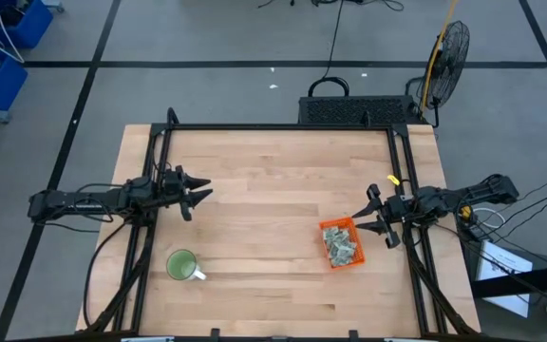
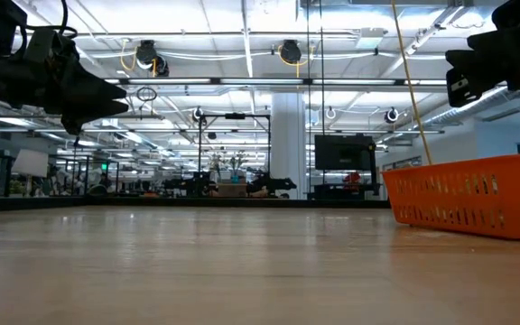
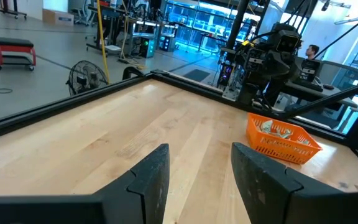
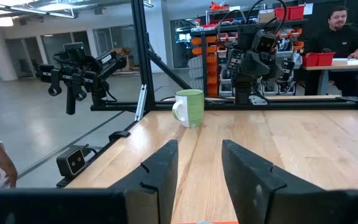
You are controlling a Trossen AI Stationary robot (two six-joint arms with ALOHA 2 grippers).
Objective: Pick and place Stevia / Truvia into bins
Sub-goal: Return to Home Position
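Right gripper: jaws about half open, nothing in them, hanging above the table. The orange tray is just beside and below it, towards the table's middle. Left gripper: also parted and empty, at the far side of the table from the tray, with the green mug nearer to it.

The sachets lie in a loose heap inside the tray. I see none loose on the wood, so the placing looks done.

Handling, my read:
- Paper sachets are near weightless, thin and floppy. They bend rather than resist.
- They lie flat, so there's little edge for a finger to get under. Smooth paper on smooth wood will likely skid when nudged.
- Best grip: come straight down and pinch across the short width near the middle, fingertips grazing the surface.
- Light squeeze is enough. Overlapping ones may lift in pairs.
- The tray is light too, with low walls. A bump from the right gripper could shove it.
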